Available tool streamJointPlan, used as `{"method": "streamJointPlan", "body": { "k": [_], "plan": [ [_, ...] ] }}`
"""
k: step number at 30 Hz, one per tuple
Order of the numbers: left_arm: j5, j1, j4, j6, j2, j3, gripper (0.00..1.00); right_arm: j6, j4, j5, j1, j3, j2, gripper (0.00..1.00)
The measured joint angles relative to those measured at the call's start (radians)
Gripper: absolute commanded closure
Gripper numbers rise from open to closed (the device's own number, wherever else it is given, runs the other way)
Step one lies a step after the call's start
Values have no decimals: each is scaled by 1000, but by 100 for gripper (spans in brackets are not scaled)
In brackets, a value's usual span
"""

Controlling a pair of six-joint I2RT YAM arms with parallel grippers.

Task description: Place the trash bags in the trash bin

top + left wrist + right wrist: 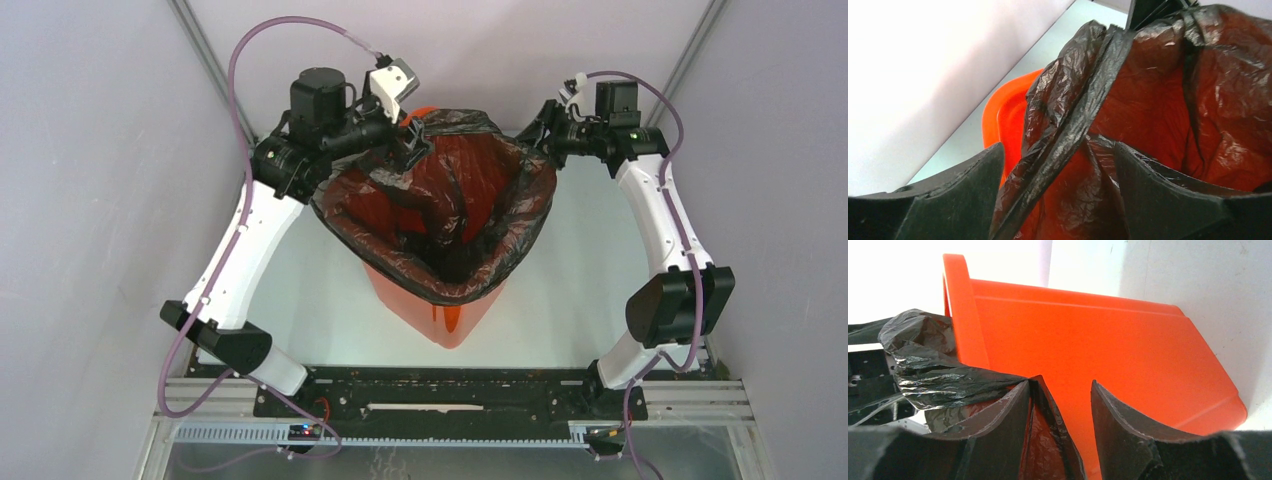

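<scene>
The thin, glossy, wrinkled black plastic bag (440,210) sits inside the bright orange square plastic bin (440,318), which stands mid-table (300,300). The bag's mouth is spread wide and its hem overhangs the near rim. Nothing else shows inside the bag. At the far left corner a strip of orange rim is bare, so the hem is not seated there. The left gripper (1058,147) has its jaws wide apart, with a twisted band of film running loose between them. The right gripper (1060,382) has its jaws moderately apart at the far right corner, film lying against one inner face, not clamped. Hazards:

- Film caught on a finger may be dragged out of the bin on retraction.
- Tension across the mouth may tear the thin plastic.
- A sideways pull may tip or slide the bin.
</scene>
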Motion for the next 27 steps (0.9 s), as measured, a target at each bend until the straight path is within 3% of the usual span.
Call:
{"method": "streamJointPlan", "body": {
  "k": [3, 12, 15, 18, 22, 27],
  "plan": [
    [-32, -10, -4, 9, 11, 0, 34, 0, 4, -2, -2, -8, -11, 44],
    [-175, -14, 53, 8, 15, 0, 54, 0, 8, -18, -24, -72, -24, 53],
    [-196, -14, 69, -1, 18, 0, 56, 0, 7, -21, -34, -82, -26, 56],
    [-213, -14, 88, -16, 35, 4, 71, 1, 8, -21, -35, -83, -27, 59],
    [-224, -14, 88, -31, 93, 53, 72, 4, 16, -22, -34, -83, -34, 59],
    [-223, -14, 76, -43, 143, 90, 96, 8, 21, -26, -32, -83, -37, 60]
  ]
}}
